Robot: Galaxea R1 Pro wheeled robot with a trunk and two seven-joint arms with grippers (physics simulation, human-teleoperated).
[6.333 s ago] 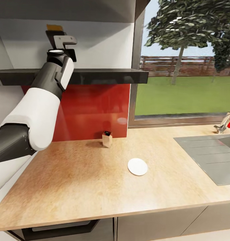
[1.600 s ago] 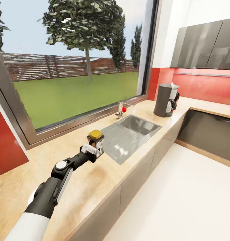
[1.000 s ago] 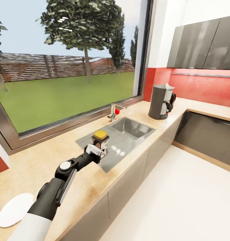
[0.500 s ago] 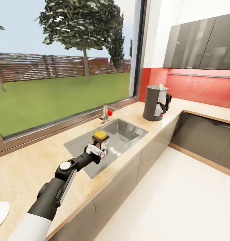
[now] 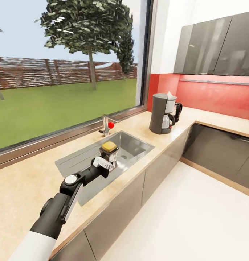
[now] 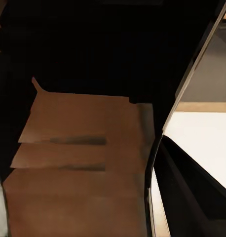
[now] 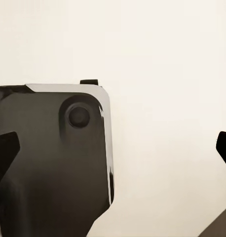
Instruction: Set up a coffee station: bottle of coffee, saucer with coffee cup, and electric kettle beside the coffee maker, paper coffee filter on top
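Note:
The bottle of coffee [image 5: 109, 151], dark with a yellow lid, stands upright in my left gripper [image 5: 104, 162], which is shut on it above the sink's drainboard. Its brown label [image 6: 83, 163] is seen close up in the left wrist view. The grey coffee maker [image 5: 159, 114] stands on the countertop [image 5: 26, 181] beyond the sink, near the corner, with a white paper filter [image 5: 170, 95] on top. My right gripper [image 7: 115, 148] hangs open over pale floor, its dark fingertips [image 7: 7, 153] far apart.
A steel sink [image 5: 130, 145] with a red-knobbed faucet [image 5: 107, 125] lies between the bottle and the coffee maker. A large window runs behind the counter. Grey wall cabinets [image 5: 211, 47] hang at the right, over dark lower fronts [image 5: 219, 152]. White floor [image 5: 182, 217] spreads alongside.
The bottle came off the shelf in my left gripper. The camera has travelled along the counter: sink and coffee maker slide left and nearer, the saucer has left the picture.

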